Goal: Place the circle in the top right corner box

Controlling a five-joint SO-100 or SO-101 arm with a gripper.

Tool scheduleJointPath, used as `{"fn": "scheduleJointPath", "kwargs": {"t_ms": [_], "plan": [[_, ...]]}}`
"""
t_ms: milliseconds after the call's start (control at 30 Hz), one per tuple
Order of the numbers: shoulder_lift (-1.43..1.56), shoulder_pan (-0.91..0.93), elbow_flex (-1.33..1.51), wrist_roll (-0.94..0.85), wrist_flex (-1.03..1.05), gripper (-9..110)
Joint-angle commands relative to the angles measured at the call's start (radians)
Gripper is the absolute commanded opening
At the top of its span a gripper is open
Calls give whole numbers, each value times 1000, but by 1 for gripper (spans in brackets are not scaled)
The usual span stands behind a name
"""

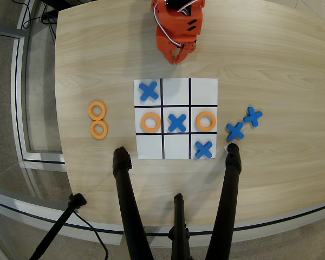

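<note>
Two loose orange circles lie touching on the table left of the paper grid, one point(97, 110) above the other point(99, 129). Two more orange rings sit in the grid's middle row, left cell point(150, 122) and right cell point(206, 121). The top right corner box point(203, 91) is a bare white cell. My orange gripper point(177, 58) hangs folded at the table's far edge, above the grid and well away from every ring, its fingertips close together with nothing between them.
Blue crosses occupy the grid's top left point(148, 91), centre point(177, 122) and bottom right point(203, 149) cells. Two more crosses point(244, 123) lie right of the paper. Black tripod legs point(124, 189) rise over the near table edge.
</note>
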Motion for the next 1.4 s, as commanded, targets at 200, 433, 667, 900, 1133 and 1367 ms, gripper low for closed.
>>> {"fn": "scheduleJointPath", "kwargs": {"t_ms": [200,433,667,900,1133,1367], "plan": [[-67,0,0,-9,-44,1],[-110,15,-15,-18,-66,3],[-387,121,-202,-26,-207,6],[-747,275,-518,-51,-287,13],[-1175,451,-923,-74,-290,13],[-1539,594,-1213,-137,-344,13]]}}
